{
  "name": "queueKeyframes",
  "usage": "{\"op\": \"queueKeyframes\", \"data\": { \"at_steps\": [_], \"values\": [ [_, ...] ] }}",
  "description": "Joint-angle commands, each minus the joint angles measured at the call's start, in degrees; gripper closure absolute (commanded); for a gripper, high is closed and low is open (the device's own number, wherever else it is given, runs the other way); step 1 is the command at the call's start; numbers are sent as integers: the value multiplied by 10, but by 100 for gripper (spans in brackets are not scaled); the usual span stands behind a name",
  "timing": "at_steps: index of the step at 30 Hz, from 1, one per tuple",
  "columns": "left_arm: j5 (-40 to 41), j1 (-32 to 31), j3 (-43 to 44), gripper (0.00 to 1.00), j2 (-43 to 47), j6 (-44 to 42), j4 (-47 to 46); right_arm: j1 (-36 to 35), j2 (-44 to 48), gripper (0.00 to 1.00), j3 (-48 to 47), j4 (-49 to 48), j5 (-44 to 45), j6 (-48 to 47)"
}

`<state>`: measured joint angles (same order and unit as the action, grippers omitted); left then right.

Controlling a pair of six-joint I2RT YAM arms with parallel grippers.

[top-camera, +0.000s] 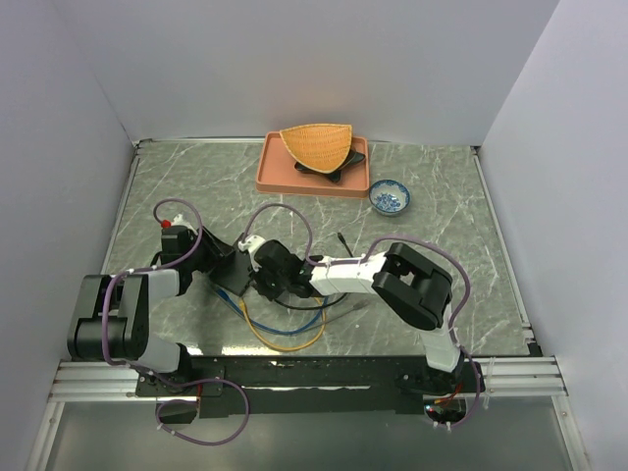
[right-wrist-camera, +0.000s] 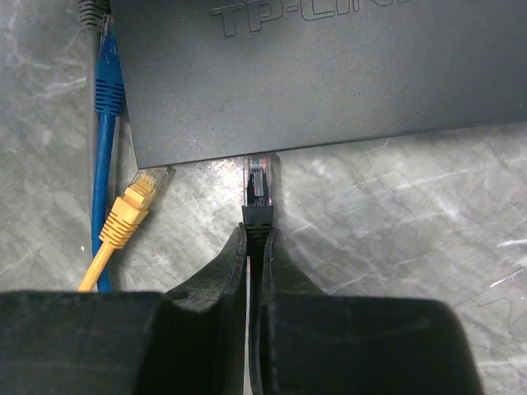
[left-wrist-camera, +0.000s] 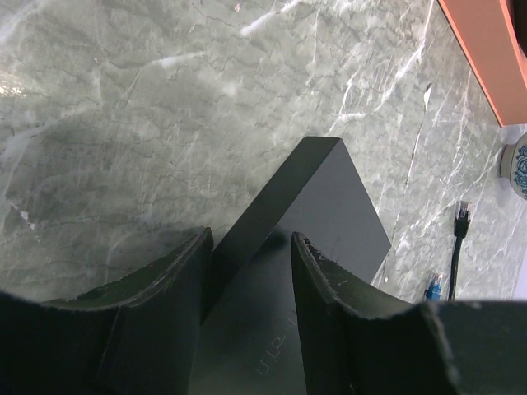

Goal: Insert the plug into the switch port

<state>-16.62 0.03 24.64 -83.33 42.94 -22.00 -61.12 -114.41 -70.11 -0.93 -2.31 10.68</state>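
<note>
The switch (right-wrist-camera: 329,74) is a flat black box lying on the marble table (top-camera: 432,245). My right gripper (right-wrist-camera: 255,234) is shut on the black boot of the plug (right-wrist-camera: 258,185). The plug's clear tip touches the switch's near side, whose sockets are hidden from this view. The switch (left-wrist-camera: 329,214) shows again in the left wrist view, between the fingers (left-wrist-camera: 193,263) of my left gripper (left-wrist-camera: 251,239), which is part open. From above, both grippers meet at the switch (top-camera: 231,265), left of centre.
A yellow plug (right-wrist-camera: 132,210) and a blue plug (right-wrist-camera: 107,82) lie loose beside the switch's corner, their cables looping toward the near edge (top-camera: 285,339). A black cable end (left-wrist-camera: 461,216) lies further right. At the back are an orange tray (top-camera: 285,172) with a wicker basket (top-camera: 316,144) and a small blue-patterned bowl (top-camera: 391,196).
</note>
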Motion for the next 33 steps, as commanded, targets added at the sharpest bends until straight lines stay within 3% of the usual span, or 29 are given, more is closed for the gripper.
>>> {"op": "queueKeyframes", "data": {
  "at_steps": [1, 33],
  "values": [
    [-10, -2, 2, 50, -13, 5, 14, -11, 5, 100, 29, -59, 38, 5],
    [-25, -3, 12, 52, -30, -3, 14, -41, 48, 100, 48, -94, 84, -13]
  ]
}}
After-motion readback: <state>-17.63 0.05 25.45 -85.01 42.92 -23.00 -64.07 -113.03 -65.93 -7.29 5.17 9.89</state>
